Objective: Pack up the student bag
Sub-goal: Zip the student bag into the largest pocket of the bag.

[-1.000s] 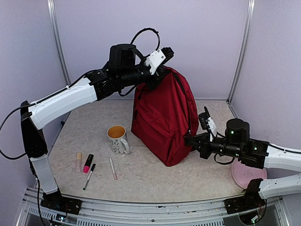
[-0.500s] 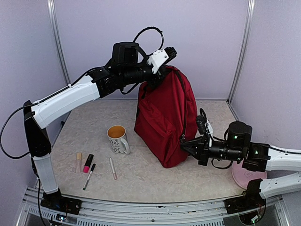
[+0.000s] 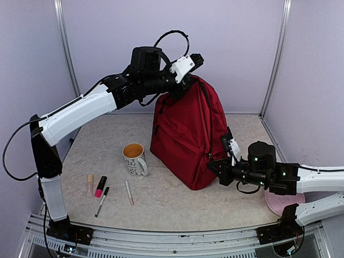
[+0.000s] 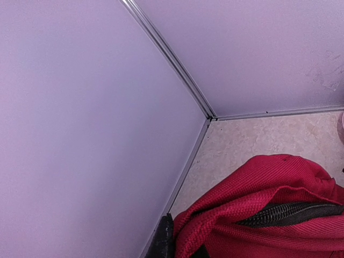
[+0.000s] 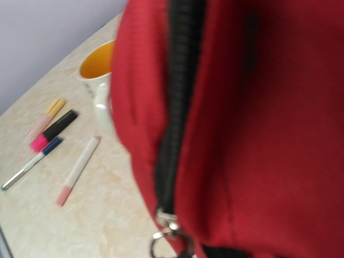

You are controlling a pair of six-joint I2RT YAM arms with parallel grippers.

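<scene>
No writing is legible from here; the small dark marks on the white ceramic mug (image 3: 135, 159) are too small to read.

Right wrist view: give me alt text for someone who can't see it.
Blurry close-up of a red backpack filling most of the frame, its black zipper running down to a metal pull. Left of it, a white mug and four pens sit on a beige table.

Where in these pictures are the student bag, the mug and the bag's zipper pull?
student bag (image 3: 185, 140): top external view, red front panel.
mug (image 3: 132, 164): top external view, outer wall.
zipper pull (image 5: 167, 232): right wrist view, metal slider at the track's bottom.
</scene>
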